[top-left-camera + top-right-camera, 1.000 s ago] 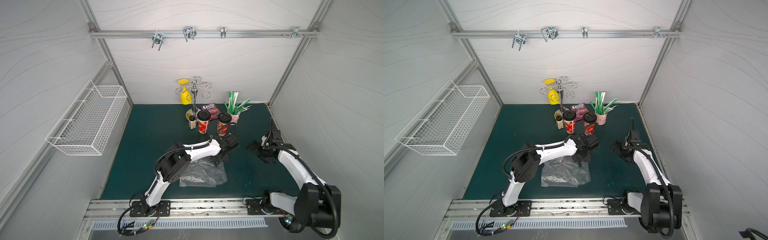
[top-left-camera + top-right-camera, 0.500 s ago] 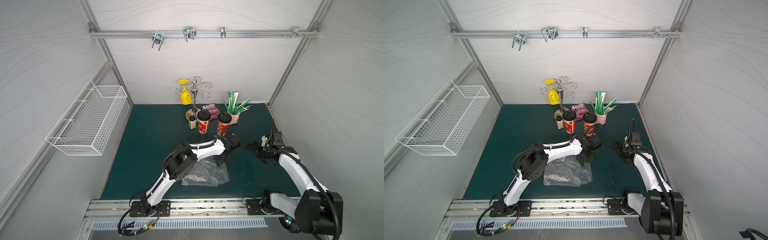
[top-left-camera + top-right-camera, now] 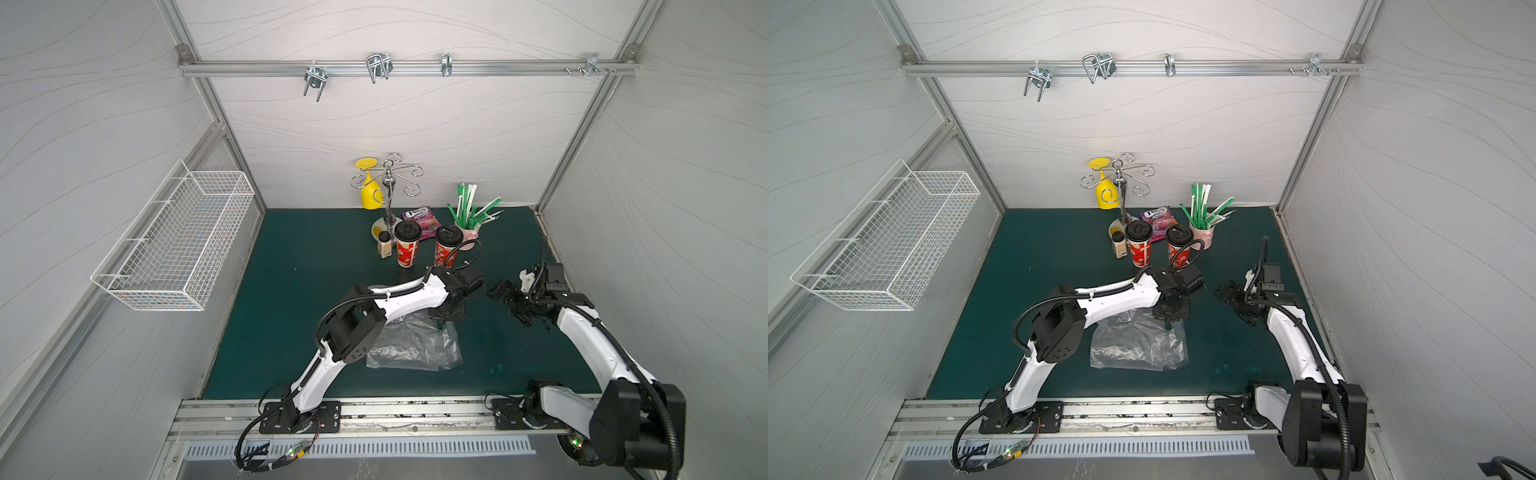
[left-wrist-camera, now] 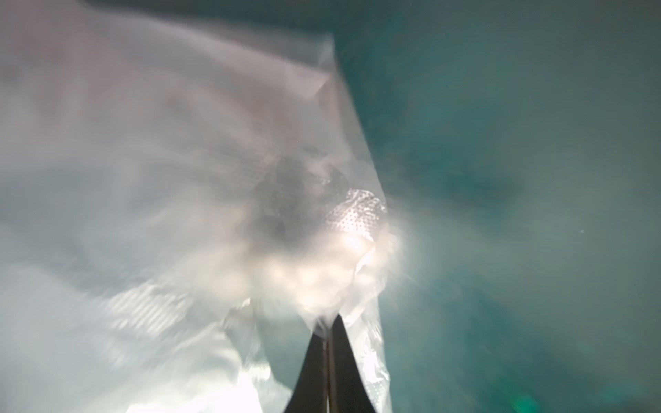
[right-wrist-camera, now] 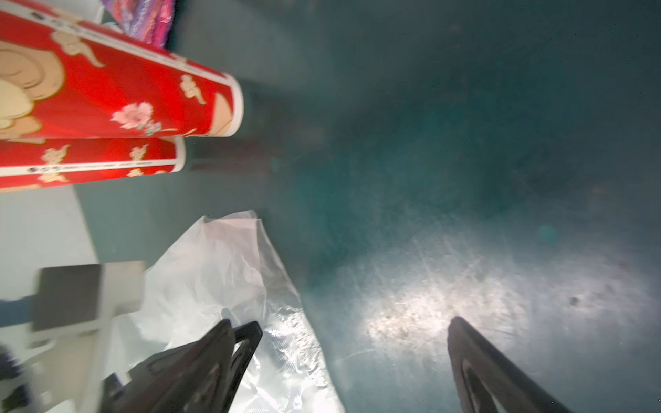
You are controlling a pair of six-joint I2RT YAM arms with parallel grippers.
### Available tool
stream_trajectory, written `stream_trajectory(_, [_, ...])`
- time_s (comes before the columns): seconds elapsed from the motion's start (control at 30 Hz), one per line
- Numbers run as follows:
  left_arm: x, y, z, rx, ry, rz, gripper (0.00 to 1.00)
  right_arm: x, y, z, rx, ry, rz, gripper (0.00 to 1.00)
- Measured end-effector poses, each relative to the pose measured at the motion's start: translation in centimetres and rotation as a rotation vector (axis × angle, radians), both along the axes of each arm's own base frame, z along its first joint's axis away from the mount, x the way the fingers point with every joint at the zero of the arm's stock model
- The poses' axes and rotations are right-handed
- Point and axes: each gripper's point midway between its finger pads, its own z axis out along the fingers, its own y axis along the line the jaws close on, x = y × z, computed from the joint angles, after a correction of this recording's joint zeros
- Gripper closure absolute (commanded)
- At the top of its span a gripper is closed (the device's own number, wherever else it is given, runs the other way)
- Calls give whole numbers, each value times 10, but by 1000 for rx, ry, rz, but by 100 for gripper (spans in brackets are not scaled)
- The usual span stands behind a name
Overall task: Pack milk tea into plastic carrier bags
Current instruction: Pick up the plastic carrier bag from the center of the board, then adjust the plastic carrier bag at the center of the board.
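Observation:
Two milk tea cups, red with black lids, stand upright at the back of the green mat in both top views [image 3: 406, 249] [image 3: 448, 251] [image 3: 1138, 248] [image 3: 1180, 249]. The clear plastic carrier bag [image 3: 411, 345] [image 3: 1138, 345] lies flat in front of them. My left gripper [image 3: 446, 313] [image 4: 329, 321] is shut on the bag's [image 4: 179, 178] far right edge, and film bunches at its tips. My right gripper [image 3: 505, 297] [image 5: 352, 323] is open just right of that corner, holding nothing. The right wrist view shows both cups [image 5: 125, 89] [image 5: 89, 157] and the bag [image 5: 221, 271].
A small beige bottle [image 3: 385, 245] stands left of the cups. Behind them are a purple snack packet [image 3: 419, 216], a pink cup of straws [image 3: 469, 226] and a metal stand with a yellow glass [image 3: 388, 195]. A wire basket [image 3: 178, 241] hangs on the left wall.
My left gripper, already at the bag's far edge, has moved a little right, dragging the bag with it. My right gripper has moved a little left, toward the bag, still open.

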Motion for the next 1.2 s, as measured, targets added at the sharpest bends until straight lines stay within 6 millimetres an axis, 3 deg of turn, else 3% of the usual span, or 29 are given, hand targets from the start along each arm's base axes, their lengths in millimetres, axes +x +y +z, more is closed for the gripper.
stream_trajectory(0.2, [2,4,76,-172,-69,-9,100,-14,44,-3,110,49,158,8])
stream_trajectory(0.37, [1,22,114,-307,-89,1,100,-30,69,6,194,65,259,9])
stream_trajectory(0.47, [1,28,127,-366,-94,4,100,-39,76,24,247,40,291,13])
stream_trajectory(0.6, [4,22,145,-446,-123,-14,100,-48,86,66,304,-66,350,16])
stream_trajectory(0.7, [2,16,155,-506,-133,-33,100,-52,94,88,317,-118,395,26])
stream_trajectory(0.9, [-2,15,164,-607,-130,-36,100,-52,99,99,297,-102,408,54])
stream_trajectory(1.07, [-2,27,170,-689,-135,6,100,-53,103,114,255,-121,420,77])
stream_trajectory(1.2, [2,36,176,-748,-146,46,100,-63,117,129,210,-142,476,78])
